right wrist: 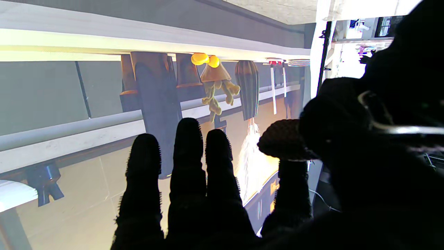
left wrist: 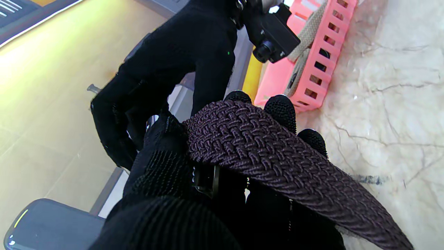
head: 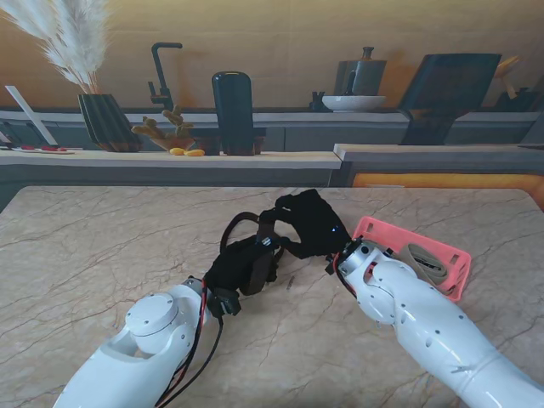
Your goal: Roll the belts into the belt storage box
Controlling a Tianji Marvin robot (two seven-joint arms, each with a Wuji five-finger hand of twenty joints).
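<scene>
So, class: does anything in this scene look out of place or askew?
Mildly. The pink box sits askew at the table's right, a beige belt rolled inside it. The left hand holds a dark braided belt, not yet rolled.

Stand view: even, warm light, sharp focus, soft shadows on the table [head: 102,246]. Left wrist view: belt [left wrist: 263,146] sharp, background blurred. Right wrist view: backlit; fingers [right wrist: 187,163] silhouetted, window glare overexposed.
</scene>
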